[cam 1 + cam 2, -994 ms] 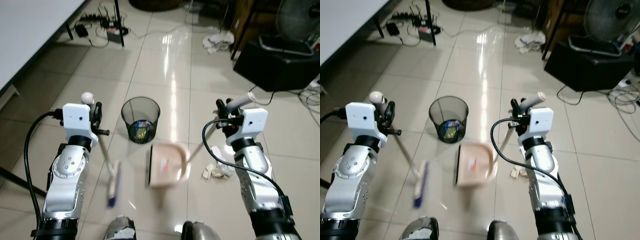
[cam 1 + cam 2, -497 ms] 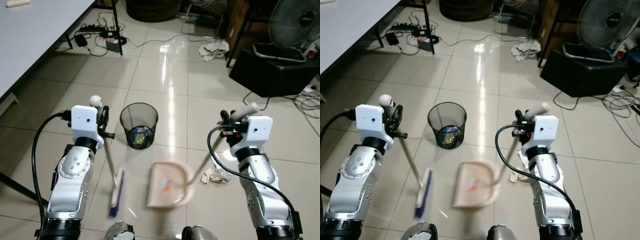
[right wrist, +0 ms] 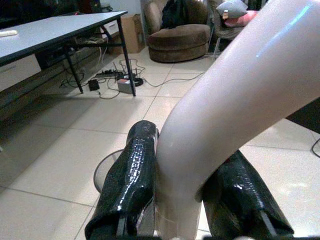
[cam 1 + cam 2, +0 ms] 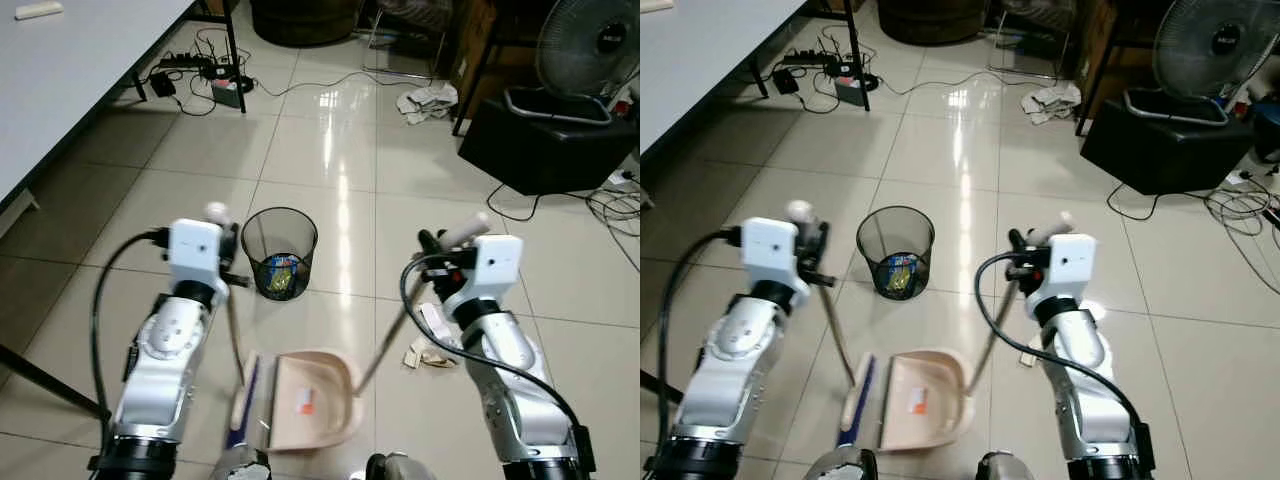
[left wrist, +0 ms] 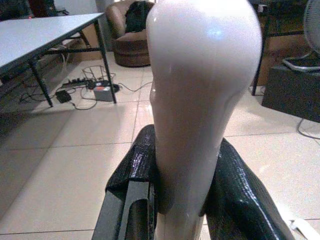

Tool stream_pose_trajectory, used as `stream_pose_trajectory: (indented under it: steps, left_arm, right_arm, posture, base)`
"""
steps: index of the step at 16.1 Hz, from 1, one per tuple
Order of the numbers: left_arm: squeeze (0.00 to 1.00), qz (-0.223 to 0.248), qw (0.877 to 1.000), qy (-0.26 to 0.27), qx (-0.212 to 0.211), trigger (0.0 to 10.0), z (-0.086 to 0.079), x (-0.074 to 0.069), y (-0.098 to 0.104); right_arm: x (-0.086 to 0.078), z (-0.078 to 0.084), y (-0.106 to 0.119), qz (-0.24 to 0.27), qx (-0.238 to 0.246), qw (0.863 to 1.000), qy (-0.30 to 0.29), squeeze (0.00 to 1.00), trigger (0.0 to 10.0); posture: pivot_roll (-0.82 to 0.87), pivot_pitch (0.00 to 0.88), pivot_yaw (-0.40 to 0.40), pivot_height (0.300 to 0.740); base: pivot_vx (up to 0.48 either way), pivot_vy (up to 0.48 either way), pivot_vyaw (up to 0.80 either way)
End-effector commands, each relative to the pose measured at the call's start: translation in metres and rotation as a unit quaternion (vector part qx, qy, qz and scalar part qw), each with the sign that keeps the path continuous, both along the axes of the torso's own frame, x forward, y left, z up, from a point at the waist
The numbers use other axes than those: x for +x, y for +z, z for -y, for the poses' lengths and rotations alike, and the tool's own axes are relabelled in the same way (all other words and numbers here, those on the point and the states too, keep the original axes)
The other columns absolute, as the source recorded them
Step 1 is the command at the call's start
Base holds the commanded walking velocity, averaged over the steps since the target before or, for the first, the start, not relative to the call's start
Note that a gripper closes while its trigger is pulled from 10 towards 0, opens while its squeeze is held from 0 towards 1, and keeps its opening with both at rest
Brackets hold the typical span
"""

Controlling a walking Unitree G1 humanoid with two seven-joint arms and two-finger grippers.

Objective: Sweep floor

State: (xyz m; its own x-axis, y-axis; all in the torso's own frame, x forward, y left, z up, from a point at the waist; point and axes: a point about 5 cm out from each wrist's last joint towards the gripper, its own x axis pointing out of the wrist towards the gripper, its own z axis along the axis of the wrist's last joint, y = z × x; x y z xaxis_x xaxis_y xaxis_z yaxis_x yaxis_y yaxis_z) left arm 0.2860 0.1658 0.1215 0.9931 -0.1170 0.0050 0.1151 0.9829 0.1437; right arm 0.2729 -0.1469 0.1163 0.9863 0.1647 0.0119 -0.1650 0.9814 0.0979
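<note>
Left pincer [image 4: 222,268] clamps the broom [image 4: 243,405] handle, right pincer [image 4: 437,262] the dustpan [image 4: 310,398] handle; brush head lies lengthwise just beside the pan's mouth, on the floor [image 4: 330,150] before the robot's feet.

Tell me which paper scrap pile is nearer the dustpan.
The pile on the tile just right of the dustpan, beside the right arm. The other pile lies far back, near the black box.
</note>
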Motion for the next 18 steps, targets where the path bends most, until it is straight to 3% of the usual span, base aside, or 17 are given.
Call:
stream_pose_trajectory:
  steps: [1,4,6,10,18]
  left_arm:
    - [0.0,0.008,1.0,0.003,0.011,10.0,-0.003,-0.003,0.0]
    - [0.0,0.017,0.999,0.018,0.021,10.0,-0.006,-0.007,0.0]
    - [0.0,0.023,0.999,0.023,0.023,10.0,-0.007,-0.008,0.003]
    - [0.0,0.033,0.999,0.006,0.037,10.0,-0.005,-0.004,0.011]
    - [0.0,0.03,0.999,-0.007,0.035,10.0,0.004,-0.001,0.013]
  right_arm:
    - [-0.001,0.005,0.009,0.017,-0.018,1.0,-0.008,0.0,10.0]
    - [0.0,0.008,0.009,0.014,-0.039,0.999,0.013,0.0,10.0]
    - [0.003,0.009,0.007,0.008,-0.027,1.0,0.011,0.0,10.0]
    - [0.002,0.014,0.008,0.02,-0.014,1.0,-0.015,0.0,10.0]
    - [-0.004,0.021,0.015,0.025,-0.018,0.999,-0.033,0.0,10.0]
  posture:
    - [0.0,0.042,-0.016,0.74]
    - [0.01,0.037,-0.066,0.74]
    - [0.02,0.036,-0.078,0.74]
    - [0.02,0.05,-0.053,0.74]
    - [0.0,0.085,-0.029,0.74]
  base:
    - [0.0,0.0,0.0]
    - [0.0,0.0,0.0]
    - [0.0,0.0,0.0]
    - [0.0,0.0,0.0]
    - [0.0,-0.378,-0.22]
